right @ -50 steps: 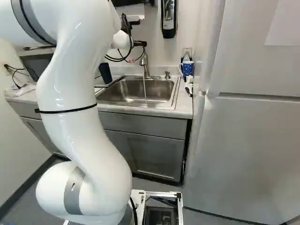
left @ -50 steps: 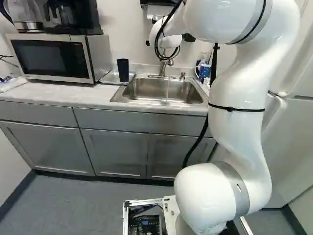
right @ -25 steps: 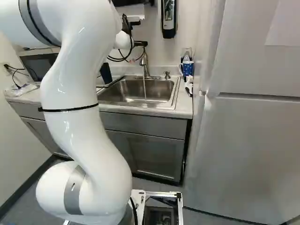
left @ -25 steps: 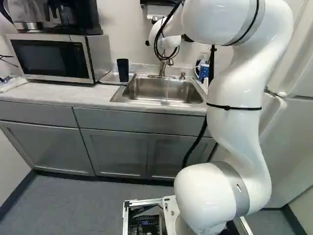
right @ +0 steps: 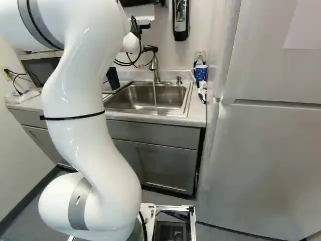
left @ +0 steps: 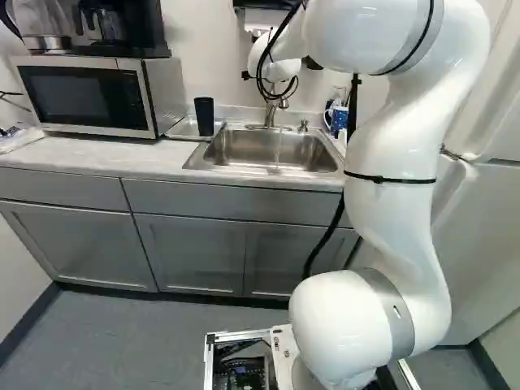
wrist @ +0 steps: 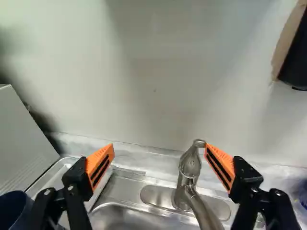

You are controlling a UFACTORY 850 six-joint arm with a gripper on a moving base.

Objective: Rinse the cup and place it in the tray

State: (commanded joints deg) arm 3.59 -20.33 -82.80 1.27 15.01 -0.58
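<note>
The gripper [right: 151,48] is spread wide (near the tap [wrist: 190,165]). Dark cup [left: 204,118] stands upright — at the tray's [left: 184,127] sink-side edge.

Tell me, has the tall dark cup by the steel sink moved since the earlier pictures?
No. In the left base view, the cup stands in the same spot beside the boxy silver microwave.

Counter [left: 97,159]: pale top, above grey cabinets
Microwave [left: 89,96]: stands on the left part
Metal tray [left: 184,130]: lies between the microwave and the sink [left: 268,151], which is set into the counter
Dark cup [left: 204,117]: at the tray, inside or just beside, I cannot tell
Spotted mug [right: 201,74]: right of the sink
</note>
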